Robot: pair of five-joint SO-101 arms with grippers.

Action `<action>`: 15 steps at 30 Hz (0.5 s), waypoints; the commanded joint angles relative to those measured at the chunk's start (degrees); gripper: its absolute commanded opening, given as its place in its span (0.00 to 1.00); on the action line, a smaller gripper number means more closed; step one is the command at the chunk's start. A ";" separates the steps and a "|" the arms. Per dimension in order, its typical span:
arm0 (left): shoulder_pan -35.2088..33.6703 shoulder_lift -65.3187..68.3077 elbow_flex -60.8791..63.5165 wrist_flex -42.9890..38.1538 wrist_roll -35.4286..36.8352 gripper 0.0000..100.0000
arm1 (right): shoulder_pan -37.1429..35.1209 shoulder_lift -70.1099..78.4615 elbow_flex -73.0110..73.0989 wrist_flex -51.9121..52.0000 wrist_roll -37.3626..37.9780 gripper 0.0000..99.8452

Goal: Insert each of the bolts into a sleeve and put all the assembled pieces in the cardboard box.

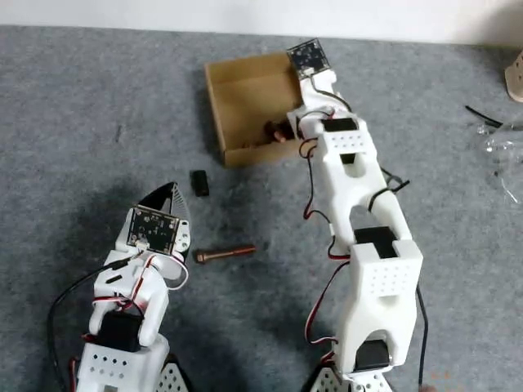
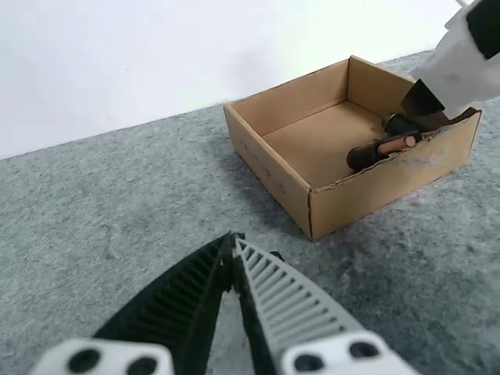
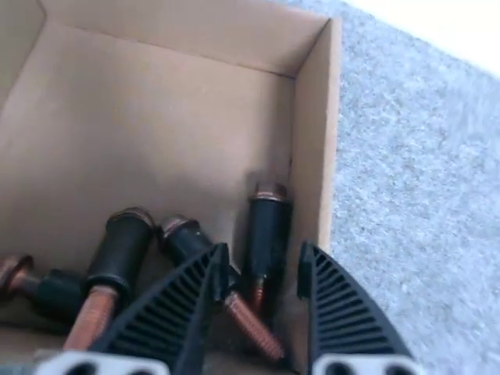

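One loose bolt (image 1: 225, 254) and sleeve (image 1: 198, 182) lie outside the cardboard box (image 1: 245, 98).

Illumination is diffuse and arrives from overhead; brightness is moderate and even across the grey mat (image 1: 82, 106). In the high view, a soft dark shadow lies on the mat at the left of the left arm (image 1: 135, 302), and a fainter one runs along the left side of the right arm (image 1: 380, 278). Shadow edges are gradual. The white strip (image 1: 245, 12) along the top edge is the brightest zone. Small glints show on the clear plastic item (image 1: 500, 143) at the right edge. In the left wrist view, the white wall (image 2: 117, 55) at upper left is bright and featureless, and the cardboard box (image 2: 391, 176) casts a soft shadow at its base. In the right wrist view, the box's inner corner near centre is darkened.
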State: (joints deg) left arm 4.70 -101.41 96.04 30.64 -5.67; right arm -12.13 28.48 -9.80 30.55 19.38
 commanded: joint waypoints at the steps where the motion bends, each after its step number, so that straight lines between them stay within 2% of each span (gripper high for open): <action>1: 0.92 0.04 1.27 -1.23 -0.44 0.01 | -0.31 -8.22 -2.86 4.18 -0.44 0.12; 10: 0.92 0.04 1.27 -1.23 -0.44 0.01 | -1.36 -23.34 -2.42 17.63 -0.44 0.12; 15: 0.92 0.04 1.27 -1.23 -0.44 0.01 | -5.32 -29.23 -2.51 27.74 -0.44 0.12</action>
State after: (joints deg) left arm 4.70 -101.41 96.04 30.64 -5.67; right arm -14.33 5.54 -9.80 52.79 19.38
